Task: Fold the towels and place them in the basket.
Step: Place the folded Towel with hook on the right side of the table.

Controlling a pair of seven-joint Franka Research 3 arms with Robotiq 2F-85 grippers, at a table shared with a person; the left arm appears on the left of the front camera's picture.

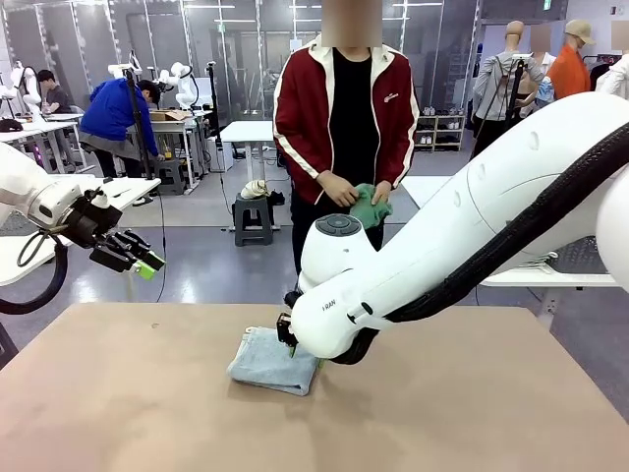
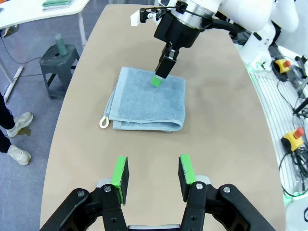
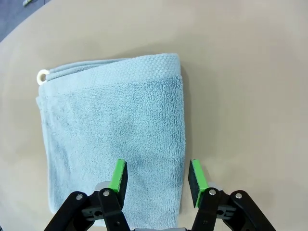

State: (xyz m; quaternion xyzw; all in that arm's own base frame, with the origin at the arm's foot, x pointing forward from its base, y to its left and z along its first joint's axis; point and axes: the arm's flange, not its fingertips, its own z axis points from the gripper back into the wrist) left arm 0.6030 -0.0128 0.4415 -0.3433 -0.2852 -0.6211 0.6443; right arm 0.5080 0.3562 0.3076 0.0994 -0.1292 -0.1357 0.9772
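The front view looks from the robot's side, low across the desk (image 1: pixel 118 393), toward the person (image 1: pixel 344 108) standing at the far edge, with the room behind. The left wrist view sits high and well back, looking down along its own jaws over the desk's length at the folded grey-blue towel (image 2: pixel 149 101) and the right arm (image 2: pixel 240 14) above it. The right wrist view hangs close over that same towel, facing nearly straight down; all three share the towel and the desk around it.
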